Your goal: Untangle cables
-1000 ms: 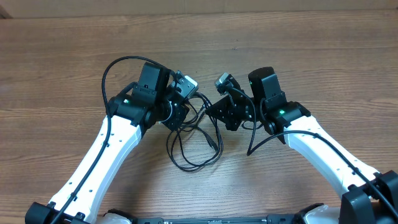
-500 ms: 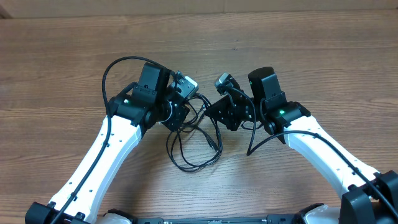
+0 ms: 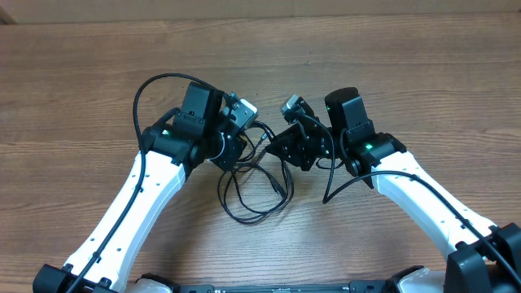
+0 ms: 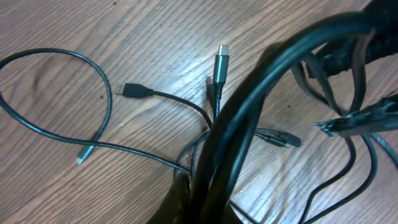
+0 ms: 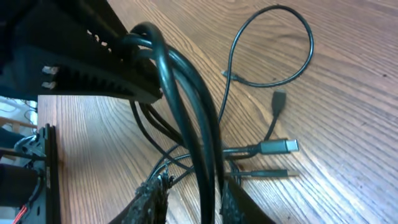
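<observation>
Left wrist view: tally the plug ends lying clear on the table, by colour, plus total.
Grey plug: 1
Black plugs: 2
Small pale tip: 1
Total: 4 in clear view; the cables crossing close to the lens may hide others.

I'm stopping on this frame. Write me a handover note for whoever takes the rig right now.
Left hand: shut on the cables, above the table.
Right hand: partly open, strands running between its fingers.
Cables: one tangle between both hands, plug ends lying on the table.
Done: nothing separated yet.
Left: pull the strands apart and lay each out singly.
</observation>
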### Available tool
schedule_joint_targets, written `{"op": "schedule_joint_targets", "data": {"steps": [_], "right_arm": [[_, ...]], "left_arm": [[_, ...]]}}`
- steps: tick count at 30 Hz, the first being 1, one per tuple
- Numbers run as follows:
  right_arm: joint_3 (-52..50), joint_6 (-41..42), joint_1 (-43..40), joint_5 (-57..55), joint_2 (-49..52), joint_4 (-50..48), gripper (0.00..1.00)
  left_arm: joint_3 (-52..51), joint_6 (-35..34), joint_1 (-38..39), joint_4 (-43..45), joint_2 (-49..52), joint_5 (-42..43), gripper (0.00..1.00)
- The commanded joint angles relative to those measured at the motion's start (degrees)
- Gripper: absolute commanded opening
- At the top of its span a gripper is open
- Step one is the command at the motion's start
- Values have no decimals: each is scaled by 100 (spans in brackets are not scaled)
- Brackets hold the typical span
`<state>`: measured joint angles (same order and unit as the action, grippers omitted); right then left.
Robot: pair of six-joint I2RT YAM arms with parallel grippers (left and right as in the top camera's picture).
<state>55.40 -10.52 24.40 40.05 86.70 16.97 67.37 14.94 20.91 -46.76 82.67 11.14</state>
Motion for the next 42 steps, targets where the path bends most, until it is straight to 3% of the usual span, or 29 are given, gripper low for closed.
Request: {"op": "schedule_joint_targets", "data": {"steps": [1,7,11,19,20,23,24,25,42], "right_arm": [[-4,-4,-4,-9,-22,-96,28],[-4,-4,-4,-7,-22,-173,25],[-4,-4,-4,-7,-22,-168,4],[-4,-2,-4,101,-22,-184,4],[-2,-2,-4,168,-26,-199,4],[-2,0,-4,254,-81,-216,4],[-2,22,-4,256,-116,-216,4],[-2,46,-4,256,-153,-216,4],[-2,173,-4,-57,-1266,-201,4]], "left_arm": [[90,-127,-26,11,-57,-144,4],[90,-127,-26,13,-55,-142,5],[90,-127,-26,15,-57,-142,4],[90,-131,-26,9,-55,-144,4],[90,-162,-26,9,-55,-149,7],[90,-264,-26,9,-55,-146,35],[90,-304,-26,9,-57,-146,61],[90,-341,-26,11,-55,-146,99],[90,-341,-26,-57,-57,-37,100]]}}
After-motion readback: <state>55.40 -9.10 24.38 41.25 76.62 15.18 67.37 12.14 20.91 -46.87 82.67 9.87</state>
